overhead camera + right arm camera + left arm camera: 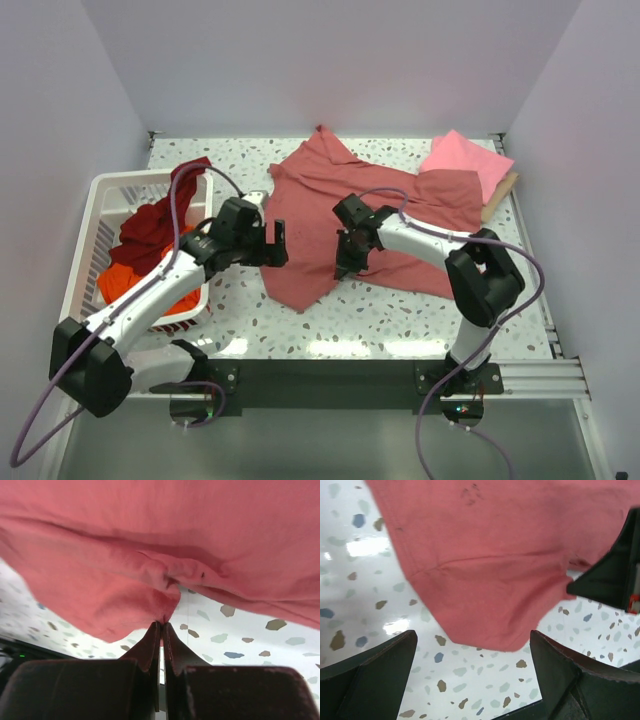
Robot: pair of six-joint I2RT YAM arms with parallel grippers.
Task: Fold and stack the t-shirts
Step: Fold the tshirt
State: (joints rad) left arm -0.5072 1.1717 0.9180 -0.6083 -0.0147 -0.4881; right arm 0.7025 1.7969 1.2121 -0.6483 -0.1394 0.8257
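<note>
Landmark: we give all places from the white basket (95, 215), which stands at the left side of the table (400, 310).
Rose-red t-shirt (340, 190): it lies spread and wrinkled on the table, just to the right of the basket.
Right gripper (343, 268): its jaws are clenched on a small pinch of the near edge of the rose-red t-shirt, on the side away from the basket.
Left gripper (278, 245): its jaws are released and wide apart, with nothing between them; it hovers near the shirt's near corner, between the basket and the right gripper.
Risk one: we judge the pinch to be thin, so the cloth can slip out when the arm lifts.
Risk two: the pinch perhaps takes only one layer, and then the fold comes out uneven.
Risk three: if the right gripper pulls alone, the shirt can drag and bunch, because the left gripper holds nothing.
T-shirts counted: four. One rose-red; one pink t-shirt (465, 160), folded, well apart from the basket at the far right; one maroon t-shirt (155, 225) and one orange t-shirt (125, 285), both inside the basket.
Baskets counted: one.
Grippers counted: two.
</note>
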